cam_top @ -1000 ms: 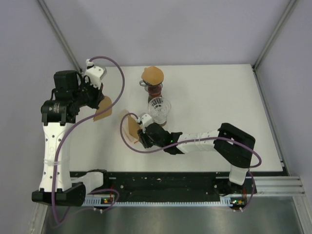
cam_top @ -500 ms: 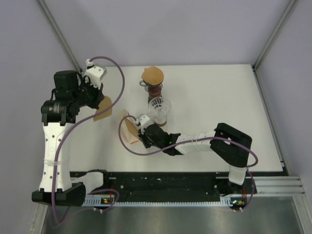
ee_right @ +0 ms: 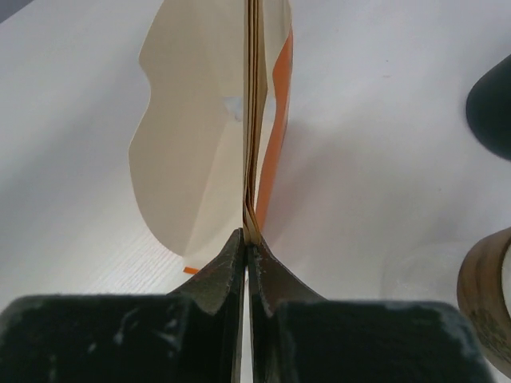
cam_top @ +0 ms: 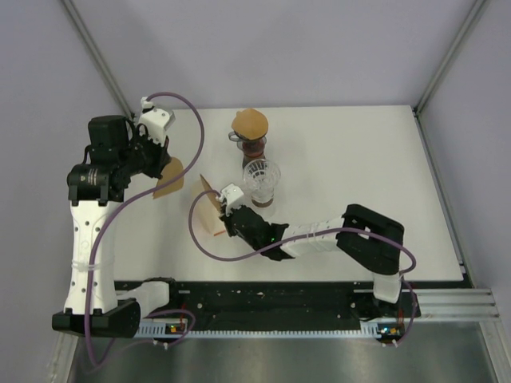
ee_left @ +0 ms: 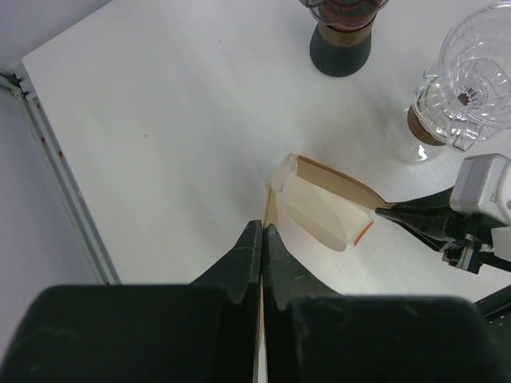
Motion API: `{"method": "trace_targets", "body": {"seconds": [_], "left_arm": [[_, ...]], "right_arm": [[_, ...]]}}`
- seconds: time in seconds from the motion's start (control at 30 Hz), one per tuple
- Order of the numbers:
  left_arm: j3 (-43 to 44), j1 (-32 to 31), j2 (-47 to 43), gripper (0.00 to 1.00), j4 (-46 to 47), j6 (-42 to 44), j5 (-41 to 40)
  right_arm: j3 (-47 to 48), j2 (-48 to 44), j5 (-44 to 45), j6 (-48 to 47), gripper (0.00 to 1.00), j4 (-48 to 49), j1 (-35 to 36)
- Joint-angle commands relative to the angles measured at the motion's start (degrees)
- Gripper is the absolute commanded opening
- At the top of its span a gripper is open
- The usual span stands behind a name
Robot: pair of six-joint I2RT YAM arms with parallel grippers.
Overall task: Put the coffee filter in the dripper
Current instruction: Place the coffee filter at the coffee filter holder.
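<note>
Left of the glass dripper (cam_top: pixel 261 175), the right tool (ee_right: pixel 245 235) has just pinched shut on the filter packet (ee_right: pixel 192 152).

Its jaws, apart a second ago, now meet on the packet's edge, and the cream and orange sheets stand upright on the bench (cam_top: pixel 343 159) near the dripper. The left tool (ee_left: pixel 263 231) is closed too, gripping a brown coffee filter (cam_top: pixel 168 178) edge-on, raised over the bench's left side, clear of the packet and well apart from the dripper. With the packet steadied and one filter free, what likely remains is carrying that filter across and seating it in the empty dripper.
</note>
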Motion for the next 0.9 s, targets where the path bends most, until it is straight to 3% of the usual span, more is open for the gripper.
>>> {"method": "trace_targets", "body": {"seconds": [0.0,0.47,0.63,0.87], "left_arm": [[1.7,0.4,-0.3,0.0,1.0,-0.1,0.5],[2.4,0.4,-0.1,0.0,0.7,0.0,0.6],[2.5,0.3,-0.1,0.0,0.5,0.0,0.7],[3.2,0.3,0.4,0.0,0.6,-0.3,1.6]], "right_arm": [[4.7,3.7,2.7,1.9,0.0,1.7,0.3],[10.8,13.2,4.8,2.8,0.0,-2.2,0.7],[8.7,10.9,2.8,4.7,0.26,-3.2,0.8],[7.1,5.4,2.2,6.6,0.43,-6.7,0.8]]}}
